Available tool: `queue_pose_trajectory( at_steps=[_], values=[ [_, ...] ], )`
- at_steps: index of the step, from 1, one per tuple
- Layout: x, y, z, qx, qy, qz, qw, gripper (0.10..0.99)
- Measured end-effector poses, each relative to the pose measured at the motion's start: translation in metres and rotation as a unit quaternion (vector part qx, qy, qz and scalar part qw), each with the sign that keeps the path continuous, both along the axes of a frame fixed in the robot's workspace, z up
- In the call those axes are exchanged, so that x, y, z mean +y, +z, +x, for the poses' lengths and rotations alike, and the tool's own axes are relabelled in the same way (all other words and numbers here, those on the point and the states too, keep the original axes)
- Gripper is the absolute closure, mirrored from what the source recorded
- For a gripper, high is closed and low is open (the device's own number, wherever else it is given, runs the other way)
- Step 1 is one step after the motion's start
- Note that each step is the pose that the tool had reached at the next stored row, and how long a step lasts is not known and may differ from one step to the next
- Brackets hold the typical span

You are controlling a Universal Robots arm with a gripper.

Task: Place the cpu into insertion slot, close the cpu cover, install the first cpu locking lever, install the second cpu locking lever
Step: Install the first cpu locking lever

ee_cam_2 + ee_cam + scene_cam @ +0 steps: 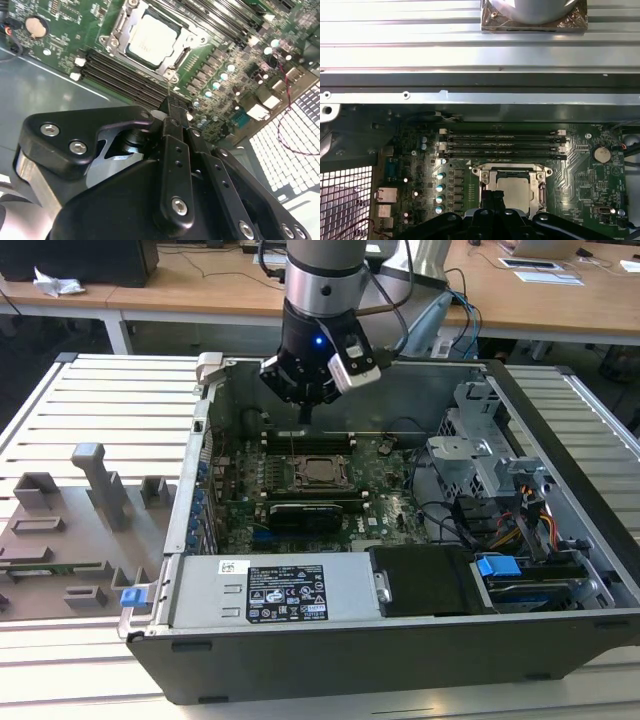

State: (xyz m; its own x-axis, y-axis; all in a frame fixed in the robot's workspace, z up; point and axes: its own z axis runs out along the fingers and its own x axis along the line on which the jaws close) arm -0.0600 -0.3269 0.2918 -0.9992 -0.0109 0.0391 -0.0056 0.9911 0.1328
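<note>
The cpu point(150, 40) point(518, 194) lies flat in the insertion slot point(322, 472) on the green motherboard, pale metal top facing up. The cpu cover point(119, 26) point(512, 172) lies down around it as a silvery frame. My gripper point(305, 418) point(170, 102) point(495, 197) hangs inside the open computer case, above the memory slots just beyond the socket's far edge. Its thin black fingers stand together, holding nothing. I cannot make out how the locking levers stand.
Long black memory slots point(502, 145) run beside the socket. A black expansion card point(305, 512) lies in front of it. The power supply point(270, 590), a drive cage point(480, 455) and cables line the case. A grey fixture point(90, 510) sits on the exterior view's left.
</note>
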Motion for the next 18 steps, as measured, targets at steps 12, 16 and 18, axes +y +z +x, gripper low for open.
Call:
queue_pose_trajectory(
  at_steps=[12,16,18],
  values=[
    [0.0,0.0,-0.0305,-0.0001,0.0,0.0,1.0,0.98],
    [0.0012,0.0,-0.0345,-0.0001,0.0,0.0,1.0,0.98],
    [0.0038,0.0,-0.0359,-0.0001,0.0,0.0001,1.0,0.98]
  ],
)
